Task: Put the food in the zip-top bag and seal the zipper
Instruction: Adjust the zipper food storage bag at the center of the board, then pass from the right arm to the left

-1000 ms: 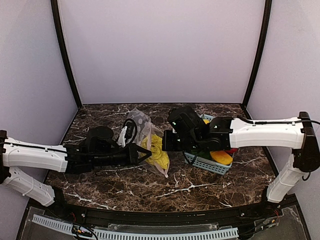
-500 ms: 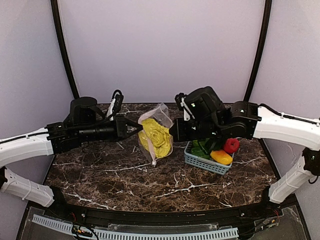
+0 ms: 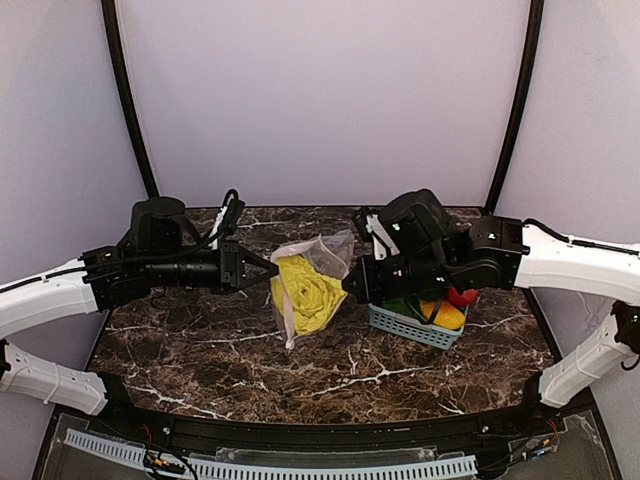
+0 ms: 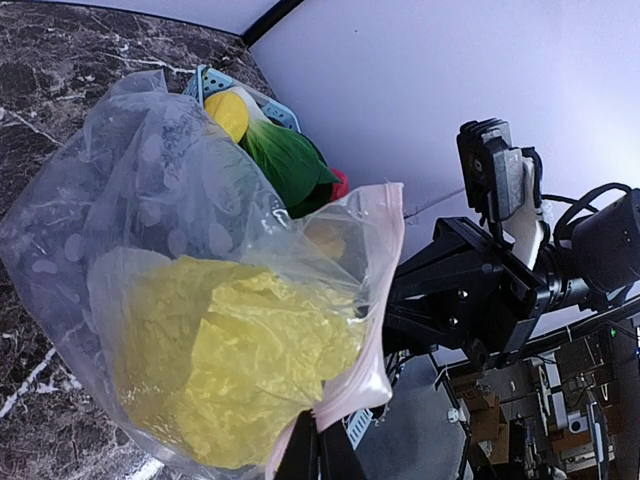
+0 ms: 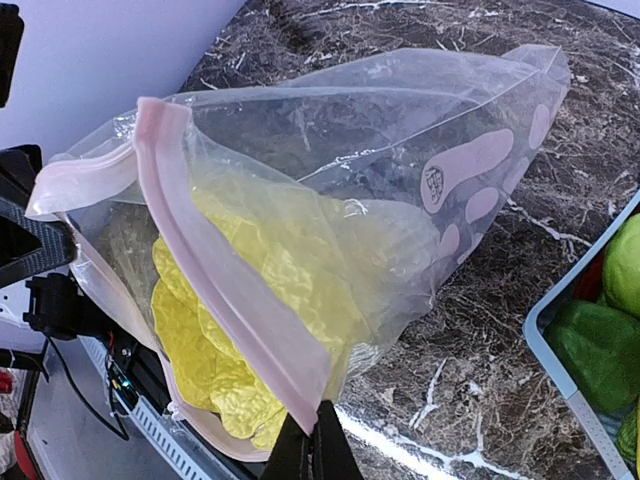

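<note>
"Arms first: how do they stand?"

"Two of them, both lifted off the table (image 3: 200,350) and reaching in toward each other. The left arm (image 3: 150,270) stretches level from the left and the right arm (image 3: 500,260) from the right, with their tips facing."

"And the fingers?"

"The left gripper (image 3: 269,278) is clenched on one end of the bag (image 3: 325,252) at its mouth. The right gripper (image 3: 351,286) is pinched tight on the other end. In each wrist view the pink zipper strip (image 5: 230,300) runs right down into the closed fingertips."

"Where is the bag, then?"

"It hangs between the two grippers, above the table, with its mouth gaping."

"Count the things for me."

"There is one bag, with one yellow cabbage (image 3: 305,295) inside it. One blue basket (image 3: 405,325) sits on the table under the right arm. From above it shows one green leafy vegetable (image 3: 400,305), one orange-yellow pepper (image 3: 447,315) and one red fruit (image 3: 462,296)."
</note>
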You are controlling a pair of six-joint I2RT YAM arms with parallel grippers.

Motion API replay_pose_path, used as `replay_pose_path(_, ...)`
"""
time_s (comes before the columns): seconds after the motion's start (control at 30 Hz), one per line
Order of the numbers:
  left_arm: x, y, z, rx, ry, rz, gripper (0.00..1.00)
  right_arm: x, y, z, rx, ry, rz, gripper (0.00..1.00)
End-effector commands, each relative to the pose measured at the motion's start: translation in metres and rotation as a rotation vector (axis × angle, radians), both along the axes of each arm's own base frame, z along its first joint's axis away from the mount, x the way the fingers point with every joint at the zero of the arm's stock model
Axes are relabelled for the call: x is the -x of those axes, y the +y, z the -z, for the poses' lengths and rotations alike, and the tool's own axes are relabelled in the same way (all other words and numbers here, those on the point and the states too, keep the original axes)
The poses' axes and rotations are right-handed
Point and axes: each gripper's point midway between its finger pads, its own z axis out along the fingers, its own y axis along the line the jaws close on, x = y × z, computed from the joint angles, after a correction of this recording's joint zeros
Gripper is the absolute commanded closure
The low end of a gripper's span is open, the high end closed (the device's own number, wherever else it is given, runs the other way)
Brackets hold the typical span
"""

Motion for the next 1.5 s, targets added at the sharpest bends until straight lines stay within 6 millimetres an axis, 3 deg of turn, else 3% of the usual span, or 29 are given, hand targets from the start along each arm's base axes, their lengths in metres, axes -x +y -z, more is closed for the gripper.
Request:
replay_pose_path(0.0,0.009,-0.004,0.002,0.023,0.028,0.058,0.99,-0.003,0.007,-0.003,-0.013,0.007,-0.007,0.94)
replay_pose_path(0.17,0.007,-0.004,-0.001,0.004,0.021,0.055,0.99,0.001,0.016,-0.009,-0.046,-0.013,-0.056,0.65)
replay_pose_path(0.4,-0.027,0.011,-0.001,-0.009,0.008,-0.126,0.99,0.012,0.018,-0.029,-0.115,-0.039,-0.123,0.26)
replay_pose_path(0.53,-0.038,0.022,-0.001,0.02,0.011,-0.2,0.99,0.017,0.014,-0.037,-0.138,-0.04,-0.134,0.16)
replay_pose_path(0.67,-0.041,0.023,-0.005,0.051,0.02,-0.208,0.99,0.019,-0.002,-0.026,-0.137,-0.021,-0.083,0.11)
replay_pose_path(0.9,-0.034,0.017,-0.017,0.089,0.02,-0.136,0.99,0.023,-0.019,-0.027,-0.192,0.02,-0.013,0.12)
replay_pose_path(1.0,-0.029,0.016,-0.021,0.107,0.013,-0.114,0.99,0.027,-0.013,-0.034,-0.227,0.034,-0.026,0.16)
replay_pose_path(1.2,-0.022,0.014,-0.018,0.115,0.014,-0.075,0.99,0.032,0.005,-0.027,-0.247,0.069,-0.032,0.25)
replay_pose_path(1.3,-0.019,0.015,-0.018,0.127,0.012,-0.067,0.99,0.024,0.008,-0.01,-0.217,0.082,0.018,0.3)
replay_pose_path(1.47,-0.016,0.015,-0.015,0.123,0.019,-0.056,0.99,-0.001,-0.001,0.03,-0.17,0.139,0.141,0.46)
